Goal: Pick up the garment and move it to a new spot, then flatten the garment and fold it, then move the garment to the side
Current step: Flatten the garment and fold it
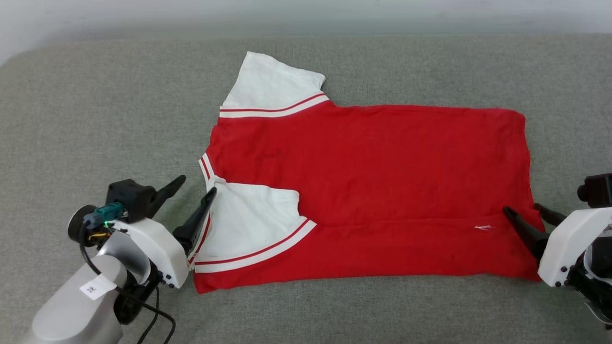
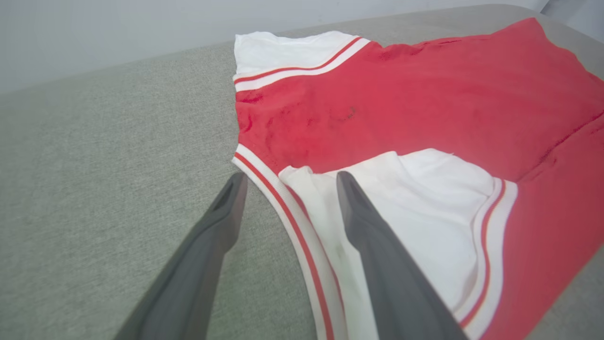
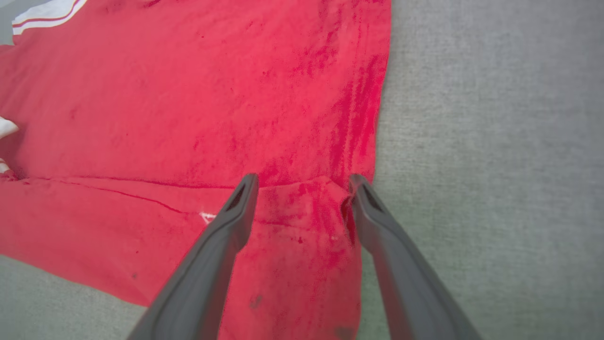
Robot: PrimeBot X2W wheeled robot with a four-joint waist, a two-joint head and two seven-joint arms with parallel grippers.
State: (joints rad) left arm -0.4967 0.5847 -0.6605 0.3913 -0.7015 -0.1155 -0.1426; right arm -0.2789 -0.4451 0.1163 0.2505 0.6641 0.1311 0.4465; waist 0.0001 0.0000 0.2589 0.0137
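Garment (image 1: pixel 373 191) is found spread on the cushion (image 1: pixel 95 119), near edge folded over. Jaws of the left gripper (image 1: pixel 198 184) at the collar and the right gripper (image 1: pixel 521 207) at the hem are seen apart, empty. Folding is judged underway; the near edge must be gripped next.

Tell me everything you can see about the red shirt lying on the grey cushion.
The garment is a red, knit-looking T-shirt with white short sleeves and red-and-white striped trim. It lies flat, sideways on the grey fabric surface, collar toward the robot's left, hem right. Its near edge is folded over, so the near sleeve lies on the red; the far sleeve is spread. The open left gripper straddles the collar edge, the open right gripper the hem corner.
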